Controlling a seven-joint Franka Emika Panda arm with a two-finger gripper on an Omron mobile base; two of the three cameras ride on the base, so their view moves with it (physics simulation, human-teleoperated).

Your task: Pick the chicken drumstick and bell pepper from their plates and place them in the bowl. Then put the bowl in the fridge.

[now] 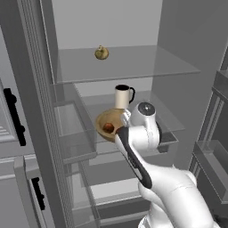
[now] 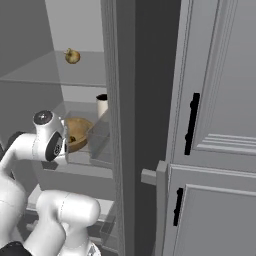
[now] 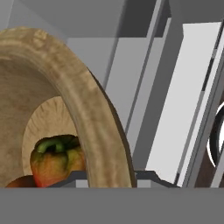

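**Wooden bowl carried into the fridge by its rim**

Tan wood dominates the hand view: the bowl curves across it, its rim running down between the finger tips, so the gripper is pinched tight on that rim. That rim grip suits a wide, rounded vessel the jaws could never span whole. Inside, at about 8 o'clock, sits the bell pepper, with an orange-brown sliver at its lower left that is probably the chicken drumstick, though too little shows to be sure. From the left base camera the bowl hangs inside the open fridge over the middle glass shelf, just below a mug at 12 o'clock. A yellowish fruit rests on the shelf above. Loading appears done; only setting the bowl down remains.
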